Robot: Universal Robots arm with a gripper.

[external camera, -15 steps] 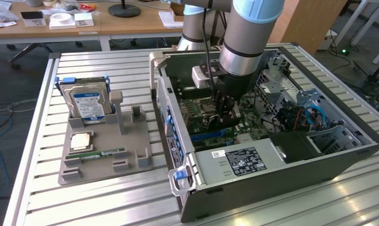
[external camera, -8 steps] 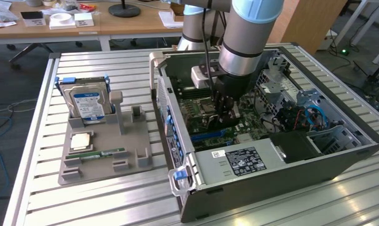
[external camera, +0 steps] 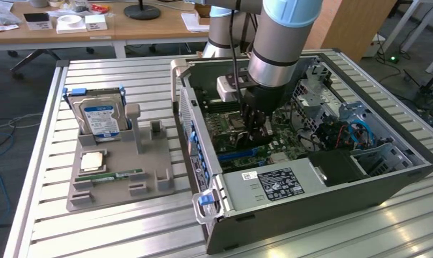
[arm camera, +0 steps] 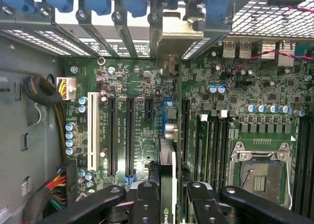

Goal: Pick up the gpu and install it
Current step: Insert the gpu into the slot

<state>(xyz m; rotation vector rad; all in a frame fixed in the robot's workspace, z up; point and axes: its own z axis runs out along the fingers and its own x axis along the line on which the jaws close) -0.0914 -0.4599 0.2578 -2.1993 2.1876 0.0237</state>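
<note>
Gripper: mine (external camera: 256,124) is down inside the open computer case (external camera: 324,199), clamped on the gpu.
Gpu: (arm camera: 167,157) seen edge-on between my fingers (arm camera: 147,204), standing upright over the motherboard (arm camera: 137,86) in line with the blue slot (arm camera: 167,118). I cannot tell whether it is seated there.
Motherboard: green, with a white slot (arm camera: 91,130) and long black slots on one side of the card and the bare processor socket (arm camera: 260,172) on the other.
Computer case: lying on its side, open face up, on the table toward the exterior view's right.
Table: (external camera: 116,215) pale aluminium slats with ribbed grooves.
Grey holder: (external camera: 159,161) on the slats just beside the case, at the exterior view's left. It carries a hard drive (external camera: 100,119) upright at its far end, and a square chip (external camera: 92,160) and a memory stick (external camera: 120,174) lying flat nearer the camera.
Room: wooden desks (external camera: 152,29) stand behind the table, holding white boxes (external camera: 72,22) and a round black base (external camera: 142,11). A wooden panel (external camera: 353,21) stands behind my arm. Loose cables (external camera: 1,134) lie on the dark floor at the exterior view's left.
</note>
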